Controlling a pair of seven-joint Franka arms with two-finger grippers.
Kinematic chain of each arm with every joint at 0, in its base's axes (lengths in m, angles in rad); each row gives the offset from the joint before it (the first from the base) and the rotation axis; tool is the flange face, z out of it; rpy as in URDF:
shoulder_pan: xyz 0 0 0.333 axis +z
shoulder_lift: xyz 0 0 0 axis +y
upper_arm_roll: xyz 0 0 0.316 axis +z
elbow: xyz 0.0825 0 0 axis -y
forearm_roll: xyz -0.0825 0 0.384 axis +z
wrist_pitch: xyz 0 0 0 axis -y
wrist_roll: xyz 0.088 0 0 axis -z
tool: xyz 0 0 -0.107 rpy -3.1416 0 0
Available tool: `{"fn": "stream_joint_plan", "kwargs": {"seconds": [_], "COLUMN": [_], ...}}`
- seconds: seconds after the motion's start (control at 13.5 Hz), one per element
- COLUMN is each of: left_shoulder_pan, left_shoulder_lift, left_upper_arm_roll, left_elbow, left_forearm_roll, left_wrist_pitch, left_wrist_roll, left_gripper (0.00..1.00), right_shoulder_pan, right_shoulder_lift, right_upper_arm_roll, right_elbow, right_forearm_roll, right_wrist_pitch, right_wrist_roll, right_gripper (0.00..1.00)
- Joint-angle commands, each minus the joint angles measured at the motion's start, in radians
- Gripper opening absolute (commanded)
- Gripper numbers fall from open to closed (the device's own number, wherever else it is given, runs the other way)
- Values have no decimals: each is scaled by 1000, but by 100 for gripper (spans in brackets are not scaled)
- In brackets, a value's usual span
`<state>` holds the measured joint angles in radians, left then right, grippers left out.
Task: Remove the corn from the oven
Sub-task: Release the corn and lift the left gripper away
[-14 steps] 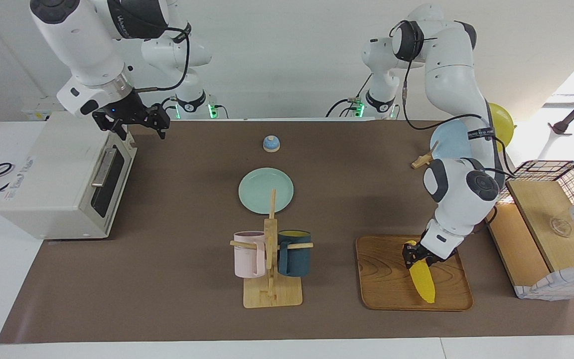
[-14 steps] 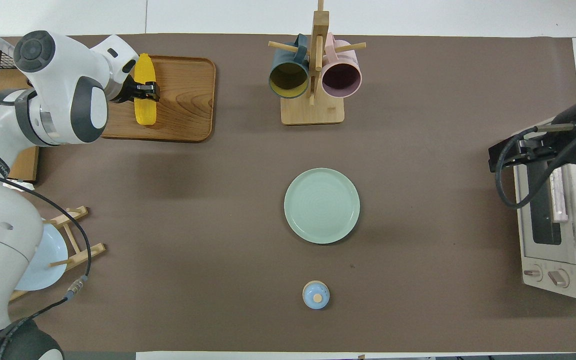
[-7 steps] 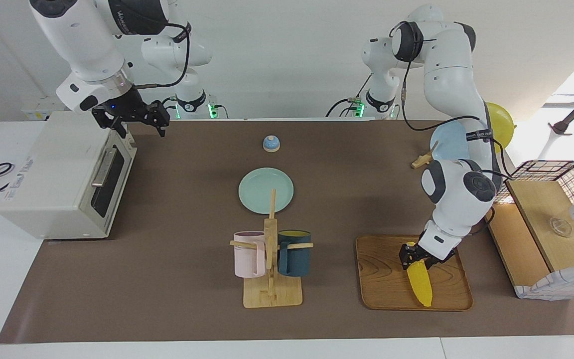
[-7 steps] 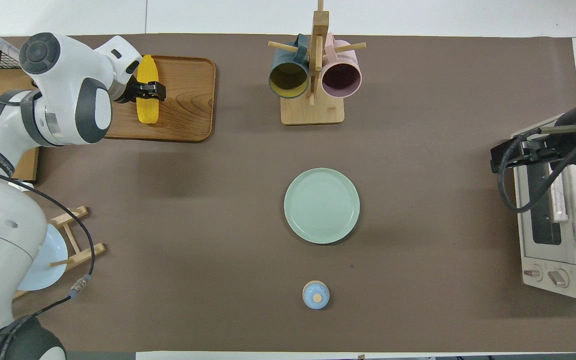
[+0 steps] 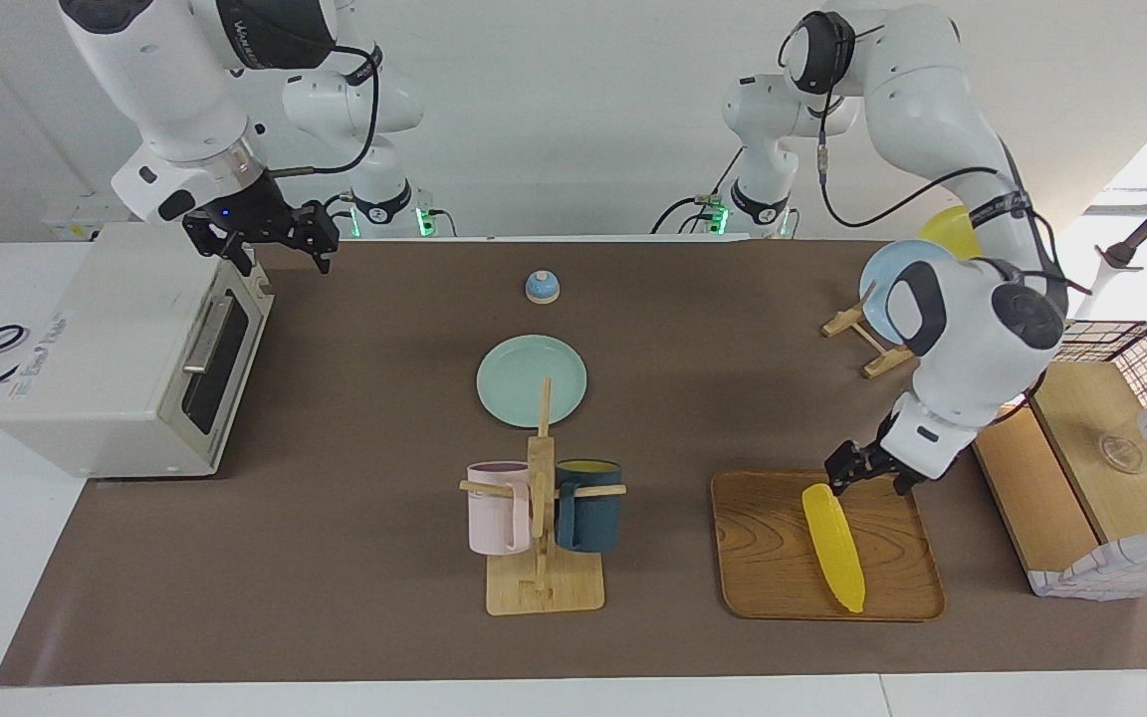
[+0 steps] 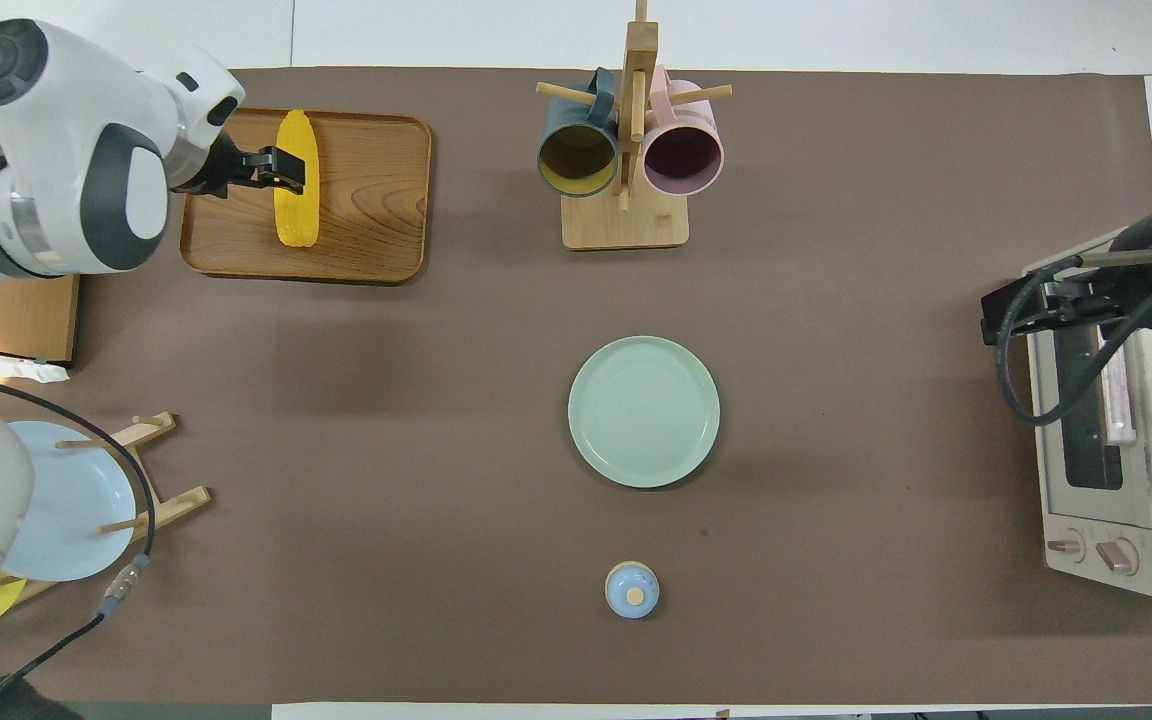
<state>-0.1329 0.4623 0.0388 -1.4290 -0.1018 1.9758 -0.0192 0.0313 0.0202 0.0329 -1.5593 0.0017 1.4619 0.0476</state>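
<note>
Corn (image 5: 834, 546): there it is, lying flat on the wooden tray (image 5: 768, 558), nothing gripping it, its tapered tip pointing away from the robots.
Wooden tray: sits by the table edge farthest from the robots, toward the left arm's end.
Left gripper (image 5: 866, 471): fingers spread and released, hanging well above the tray, over the corn and clear of it.
Oven (image 5: 130, 349): at the right arm's end of the table, door shut, metal bar handle facing the middle of the table.
Right gripper (image 5: 275, 242): waiting up in the air on the oven's door side, fingers apart, holding nothing.
Green plate (image 5: 532, 379): mid-table, bare.
Mug rack (image 5: 542, 518): just past the plate toward the farthest edge, a pink mug (image 5: 497, 507) and a dark blue mug (image 5: 588, 504) hanging on it.
Small blue lid (image 5: 542, 287): between the plate and the robots' edge.
</note>
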Motion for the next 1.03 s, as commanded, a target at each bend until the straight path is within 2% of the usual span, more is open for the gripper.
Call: {"fn": "stream_joint_plan", "kwargs": {"seconds": [0.0, 0.22, 0.59, 0.81, 0.96], "left_shoulder_pan": [7, 6, -5, -13, -5], "left_shoulder_lift": [-135, -244, -480, -548, -547], "left_upper_arm_roll": [15, 27, 27, 15, -13], "left_elbow": [-30, -57, -275, -355, -349], "left_forearm_roll": [21, 25, 51, 50, 59], "left_wrist_pitch": [-173, -325, -339, -344, -370], "left_wrist_roll": [-27, -57, -56, -70, -65], "left_gripper": [100, 100, 100, 100, 100], "right_shoulder_pan": [-13, -11, -13, -13, -13], "right_shoulder_lift": [-23, -23, -22, -22, -22], "right_upper_arm_roll": [7, 9, 9, 9, 9], "right_elbow": [-28, -30, -30, -30, -30], "right_forearm_roll": [8, 8, 9, 9, 9], "right_wrist_pitch": [21, 25, 26, 26, 26], "right_wrist_roll": [-20, -20, -22, -22, -22], "right_gripper": [100, 100, 100, 100, 100]}}
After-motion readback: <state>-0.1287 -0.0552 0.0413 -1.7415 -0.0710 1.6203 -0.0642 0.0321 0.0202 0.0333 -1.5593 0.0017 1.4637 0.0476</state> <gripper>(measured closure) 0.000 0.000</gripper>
